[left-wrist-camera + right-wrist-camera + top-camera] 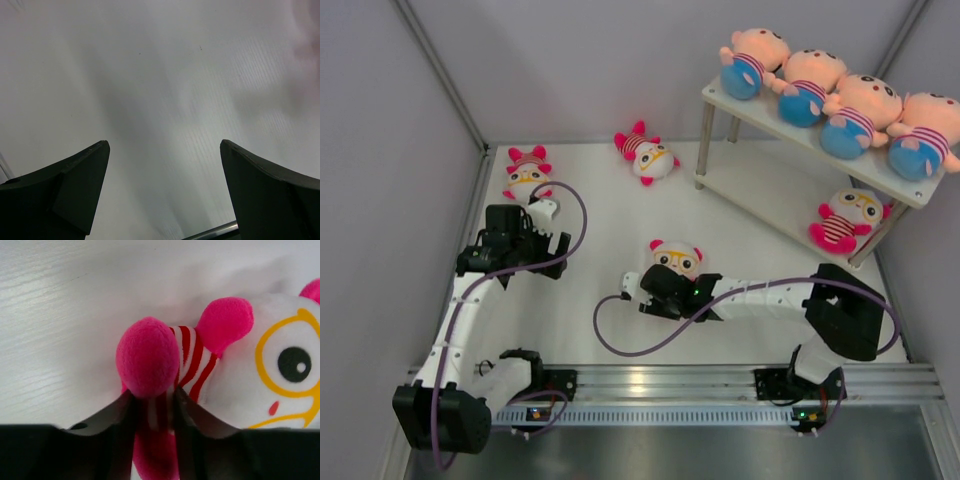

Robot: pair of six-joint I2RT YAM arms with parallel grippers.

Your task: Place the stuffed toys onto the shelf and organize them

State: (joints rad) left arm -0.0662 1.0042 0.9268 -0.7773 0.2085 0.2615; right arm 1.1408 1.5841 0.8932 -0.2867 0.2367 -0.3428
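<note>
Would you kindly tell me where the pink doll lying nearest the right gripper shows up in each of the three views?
Top external: the pink doll lies near the picture's centre, just beyond the right gripper.
Left wrist: not in it.
Right wrist: the pink doll fills the centre and right, its lower body between the jaws.
Shared landmark: the right gripper, seen in the top and right wrist views.

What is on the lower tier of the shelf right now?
One pink striped doll rests at its right end; the rest of the visible lower board is bare. Its back strip is covered by the top board, so unseen.
</note>
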